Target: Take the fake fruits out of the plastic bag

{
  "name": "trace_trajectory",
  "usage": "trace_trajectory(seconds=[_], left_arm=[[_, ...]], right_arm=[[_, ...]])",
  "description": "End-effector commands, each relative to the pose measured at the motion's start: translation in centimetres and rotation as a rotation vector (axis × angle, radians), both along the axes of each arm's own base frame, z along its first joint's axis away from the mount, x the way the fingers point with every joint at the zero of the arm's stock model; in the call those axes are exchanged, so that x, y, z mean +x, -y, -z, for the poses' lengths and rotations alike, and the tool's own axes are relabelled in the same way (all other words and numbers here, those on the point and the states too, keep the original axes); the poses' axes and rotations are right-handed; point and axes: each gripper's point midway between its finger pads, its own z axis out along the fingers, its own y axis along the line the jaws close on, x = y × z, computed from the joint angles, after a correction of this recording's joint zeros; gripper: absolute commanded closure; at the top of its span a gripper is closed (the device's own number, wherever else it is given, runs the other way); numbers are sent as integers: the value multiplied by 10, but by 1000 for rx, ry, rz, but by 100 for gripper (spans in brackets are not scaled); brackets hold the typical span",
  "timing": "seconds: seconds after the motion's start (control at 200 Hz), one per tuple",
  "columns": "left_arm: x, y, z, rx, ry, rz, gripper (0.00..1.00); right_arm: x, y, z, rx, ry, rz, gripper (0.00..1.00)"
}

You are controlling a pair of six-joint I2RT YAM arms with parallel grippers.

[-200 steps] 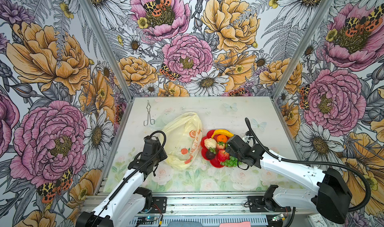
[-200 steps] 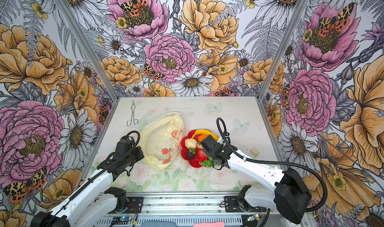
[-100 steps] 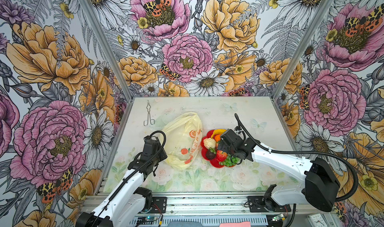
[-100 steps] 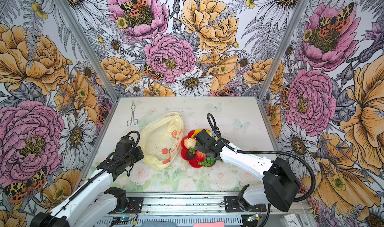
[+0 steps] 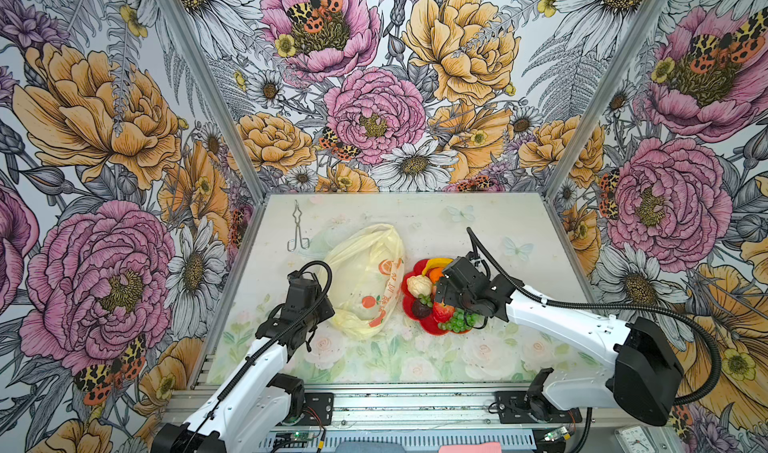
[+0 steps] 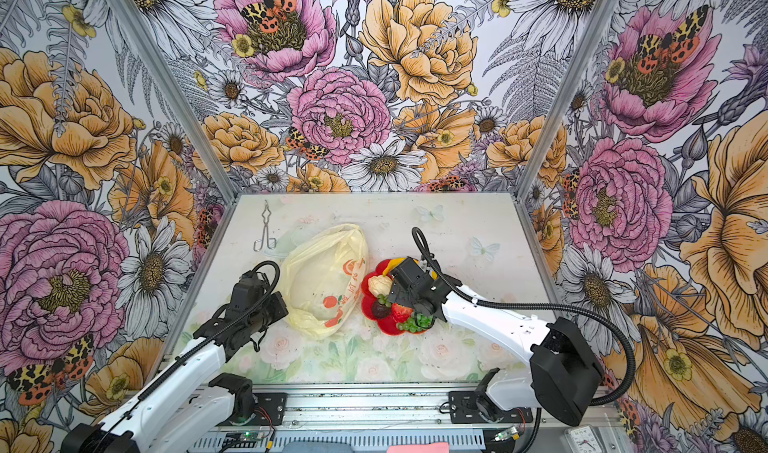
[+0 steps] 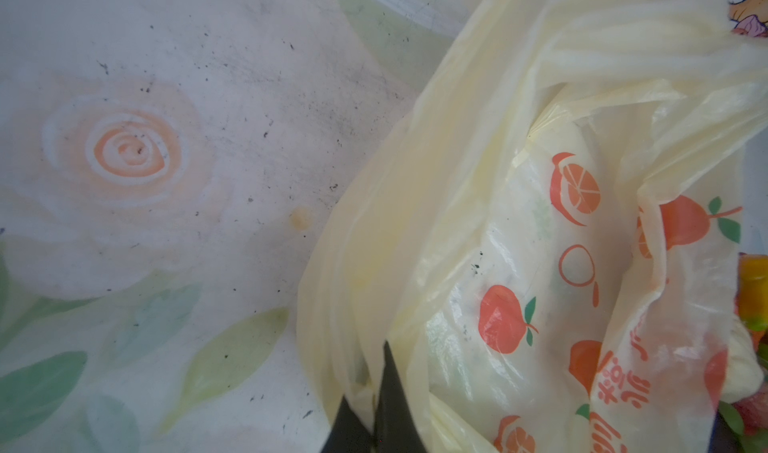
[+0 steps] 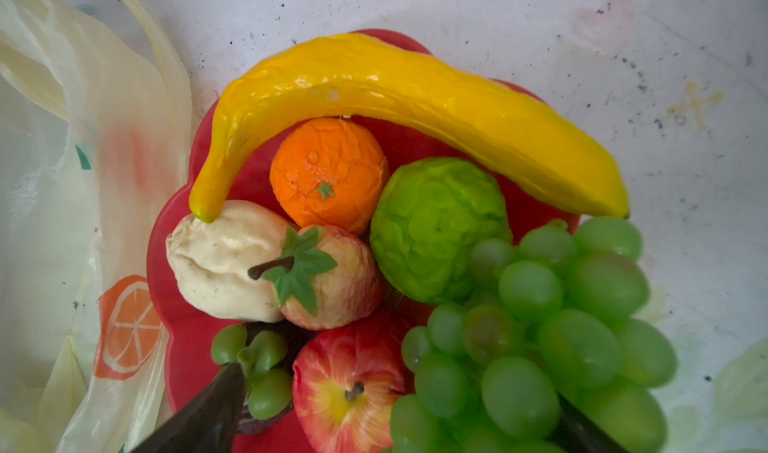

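Observation:
The pale-yellow plastic bag [image 5: 365, 276] [image 6: 324, 280] lies crumpled at mid-table. My left gripper [image 7: 376, 392] [image 5: 328, 309] is shut on a fold of its near edge [image 7: 498, 181]. The fake fruits sit heaped on a red flower-shaped plate [image 8: 174, 326] [image 5: 430, 328] just right of the bag: banana [image 8: 415, 93], orange [image 8: 328, 172], green round fruit [image 8: 436, 226], cream bumpy piece [image 8: 220, 264], red apple [image 8: 349, 388] and grape bunch [image 8: 540, 338]. My right gripper [image 8: 395, 422] [image 5: 440, 301] hovers open over them, with nothing between its fingers.
Metal tongs [image 5: 298, 233] [image 6: 265, 230] lie at the far left of the table. Flowered walls close in the left, back and right sides. The bag's edge [image 8: 62, 139] touches the plate's left rim.
My right gripper has slid left over the plate, staying open. The left gripper and the bag have not moved.

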Motion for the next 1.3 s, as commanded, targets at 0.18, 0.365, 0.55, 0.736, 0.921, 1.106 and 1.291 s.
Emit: trace_trajectory(seconds=[0.18, 0.365, 0.55, 0.736, 0.921, 1.106, 1.291], left_arm=[[2, 2, -4, 3, 26, 15, 100], [2, 1, -3, 4, 25, 14, 100], [2, 2, -3, 3, 25, 13, 100], [3, 2, -3, 5, 23, 14, 100], [2, 2, -3, 3, 24, 15, 100], [3, 2, -4, 3, 24, 14, 100], [3, 2, -3, 2, 23, 15, 100]], right_arm=[[1, -2, -19, -19, 10, -94, 1], [0, 0, -16, -150, -38, -150, 1], [0, -2, -11, -253, -81, -201, 0], [-5, -31, -7, -351, -99, -308, 0], [-3, -26, -9, -444, -86, -318, 1], [-6, -17, -19, -460, -59, -314, 1], [-10, -17, -15, -542, -77, -346, 2]])
